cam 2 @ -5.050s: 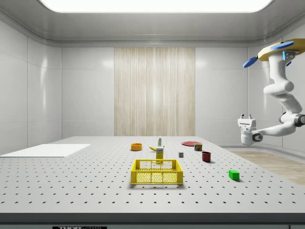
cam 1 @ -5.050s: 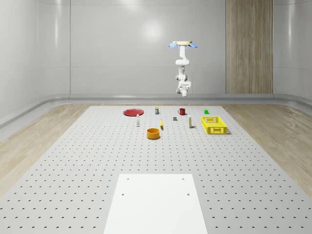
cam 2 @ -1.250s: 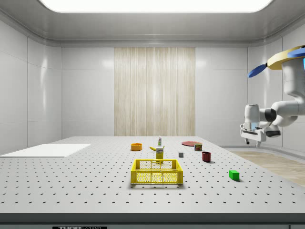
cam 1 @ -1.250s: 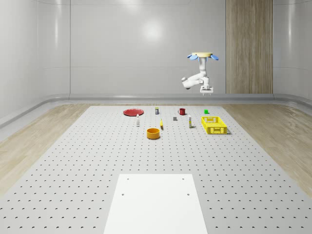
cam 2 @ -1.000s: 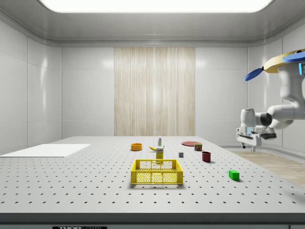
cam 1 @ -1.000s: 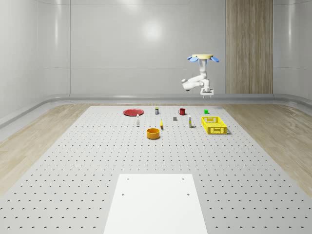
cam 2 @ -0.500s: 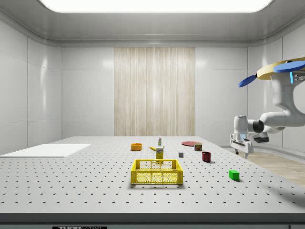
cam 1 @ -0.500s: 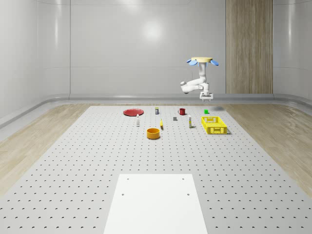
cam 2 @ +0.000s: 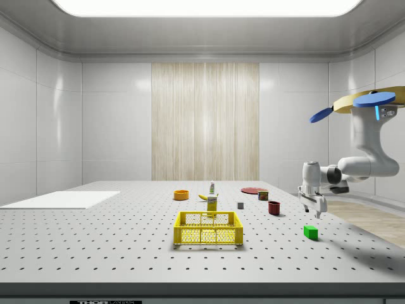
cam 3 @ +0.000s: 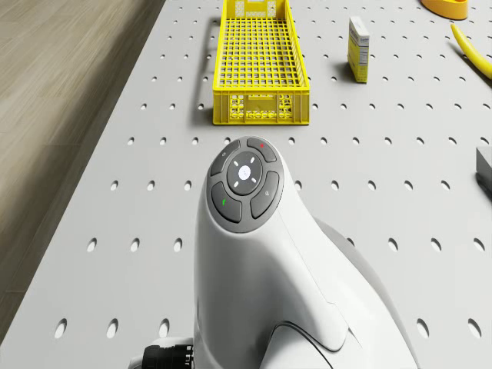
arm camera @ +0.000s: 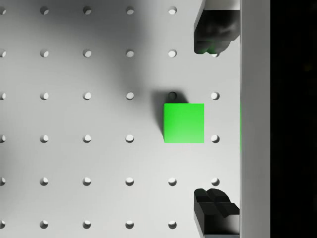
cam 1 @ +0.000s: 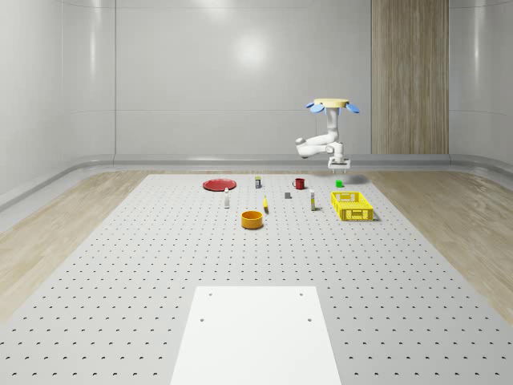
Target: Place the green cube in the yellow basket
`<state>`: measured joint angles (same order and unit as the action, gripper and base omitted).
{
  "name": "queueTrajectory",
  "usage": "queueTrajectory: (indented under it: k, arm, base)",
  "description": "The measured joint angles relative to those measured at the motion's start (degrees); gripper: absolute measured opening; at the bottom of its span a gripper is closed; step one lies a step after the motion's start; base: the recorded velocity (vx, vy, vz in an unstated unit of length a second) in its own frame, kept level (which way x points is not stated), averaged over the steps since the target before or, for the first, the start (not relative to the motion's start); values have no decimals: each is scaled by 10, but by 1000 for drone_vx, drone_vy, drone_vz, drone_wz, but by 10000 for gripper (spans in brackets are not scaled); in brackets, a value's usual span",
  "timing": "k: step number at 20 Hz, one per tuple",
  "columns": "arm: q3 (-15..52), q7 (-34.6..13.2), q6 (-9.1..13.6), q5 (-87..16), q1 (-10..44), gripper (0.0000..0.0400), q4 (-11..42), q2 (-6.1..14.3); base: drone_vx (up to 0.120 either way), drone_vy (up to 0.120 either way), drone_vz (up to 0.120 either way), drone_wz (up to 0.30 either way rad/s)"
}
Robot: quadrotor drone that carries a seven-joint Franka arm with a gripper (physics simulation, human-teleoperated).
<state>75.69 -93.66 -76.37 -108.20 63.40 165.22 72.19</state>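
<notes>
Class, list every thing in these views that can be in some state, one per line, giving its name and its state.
Small green cube: flat on the perforated table, not gripped.
Yellow mesh basket: upright, nothing inside.
Two-finger gripper: open, above the cube, fingers either side.
Quadrotor drone: hovering near the table's edge.
Red mug: upright.

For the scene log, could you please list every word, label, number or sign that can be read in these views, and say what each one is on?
No text can be read.
Small box near the yellow basket: printed panels, too small to read.
Can by the red mug: label too small to read.
Arm's button pad: small coloured marks, no letters.
Strip at the side view's bottom edge: characters cut off, unreadable.
</notes>
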Motion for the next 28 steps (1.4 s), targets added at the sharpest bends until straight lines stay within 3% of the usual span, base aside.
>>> queueTrajectory:
  k: [7,16,28]
  arm:
    - [3,-4,-15,7,4,400,-1,16]
    - [-47,-1,-58,-35,5,400,-12,43]
    - [-71,-3,-86,-56,25,400,-34,57]
  base:
    - [0,0,-114,0]
    - [0,0,0,0]
    - [0,0,0,0]
